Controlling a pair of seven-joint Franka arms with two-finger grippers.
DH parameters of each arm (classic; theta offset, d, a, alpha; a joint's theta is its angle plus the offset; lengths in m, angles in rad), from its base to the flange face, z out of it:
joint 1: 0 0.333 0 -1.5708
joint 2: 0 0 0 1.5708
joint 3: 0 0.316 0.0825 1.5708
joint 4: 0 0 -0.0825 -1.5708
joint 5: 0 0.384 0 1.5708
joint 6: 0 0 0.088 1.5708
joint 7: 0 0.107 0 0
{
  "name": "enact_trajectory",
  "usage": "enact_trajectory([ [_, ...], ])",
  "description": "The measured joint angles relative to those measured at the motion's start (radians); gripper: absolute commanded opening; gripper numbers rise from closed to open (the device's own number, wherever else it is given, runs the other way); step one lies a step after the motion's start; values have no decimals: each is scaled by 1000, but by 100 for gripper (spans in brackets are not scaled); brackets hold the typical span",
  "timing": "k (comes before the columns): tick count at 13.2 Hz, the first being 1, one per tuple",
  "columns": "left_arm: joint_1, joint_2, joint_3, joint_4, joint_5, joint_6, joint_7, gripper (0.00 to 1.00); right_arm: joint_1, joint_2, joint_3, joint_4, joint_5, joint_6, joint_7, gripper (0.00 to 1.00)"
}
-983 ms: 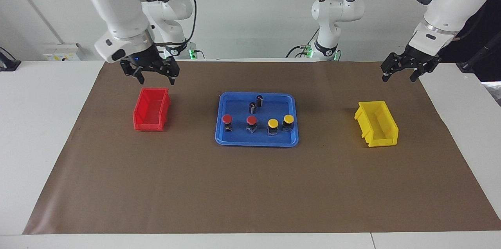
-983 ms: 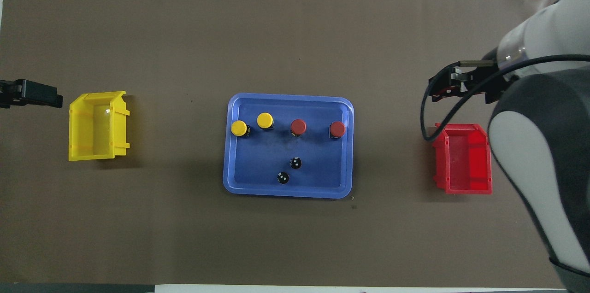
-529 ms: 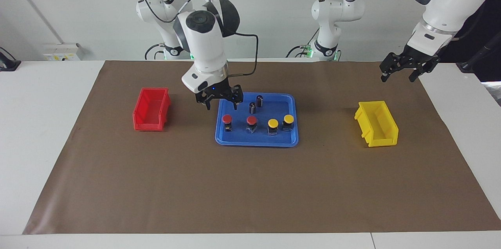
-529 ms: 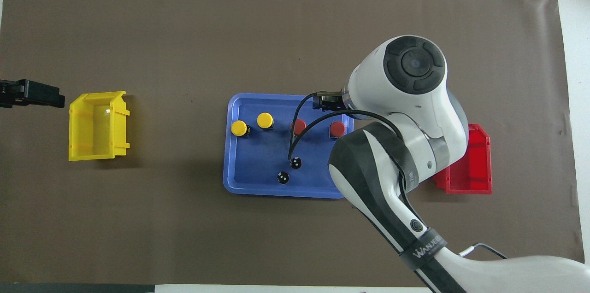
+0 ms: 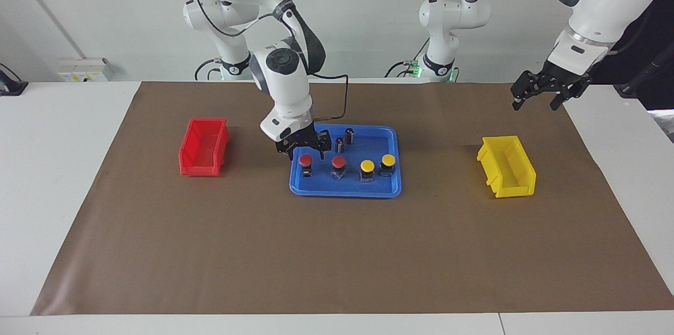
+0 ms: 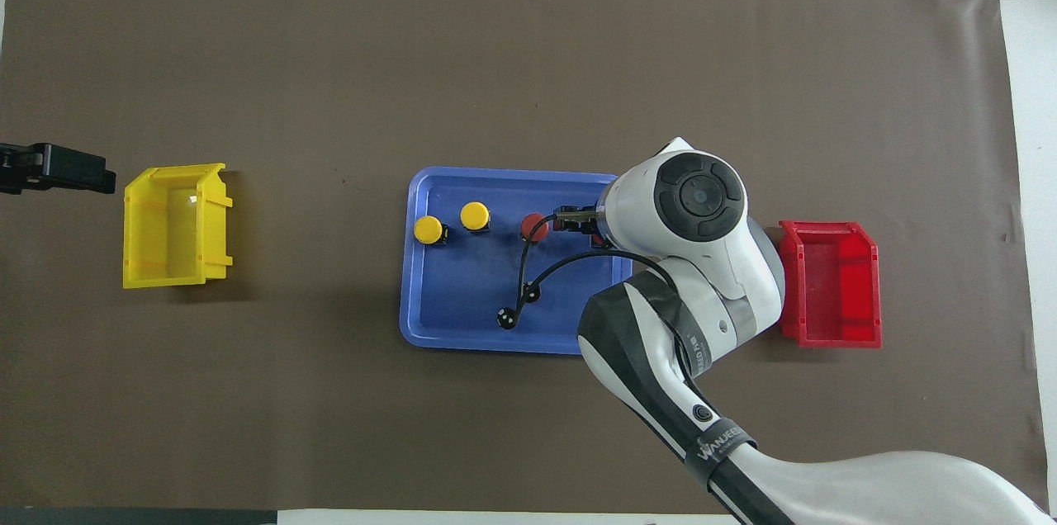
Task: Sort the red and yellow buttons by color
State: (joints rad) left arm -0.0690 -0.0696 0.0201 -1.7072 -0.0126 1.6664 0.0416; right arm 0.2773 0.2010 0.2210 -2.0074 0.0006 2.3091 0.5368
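We see the right gripper (image 5: 305, 151), fingers spread, hovering above the end red button (image 5: 305, 159), upright in the mid-table blue tray (image 5: 345, 190); the left gripper (image 5: 544, 94), open, waits.

Brown mat (image 5: 337, 250) on white table (image 5: 52, 166) — 2 dark cylinders (image 5: 345, 140) in tray's robot-side half, close tog.

I am wearing glossy white casings with dark grey joint caps and black bands; my right gripper (image 5: 305, 151) and left gripper (image 5: 542, 91) are showing black. A black cable is looping along my right arm (image 6: 702, 261), lettering marking its sleeve.
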Motion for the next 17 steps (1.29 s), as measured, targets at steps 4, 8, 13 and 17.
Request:
enact_trajectory([
  [4, 1, 0, 0, 0, 0, 0, 0, 100, 0, -8, -4, -24, -1, 22, -2, 71],
  [8, 1, 0, 0, 0, 0, 0, 0, 100, 0, -12, -5, -60, -4, 62, -11, 69],
  [13, 1, 0, 1, -1, 0, 0, 0, 100, 0, -12, -5, -77, -24, 67, -12, 58],
  [17, 1, 0, 1, -4, 0, 0, 0, 100, 0, -12, -4, -77, -25, 72, -13, 57],
])
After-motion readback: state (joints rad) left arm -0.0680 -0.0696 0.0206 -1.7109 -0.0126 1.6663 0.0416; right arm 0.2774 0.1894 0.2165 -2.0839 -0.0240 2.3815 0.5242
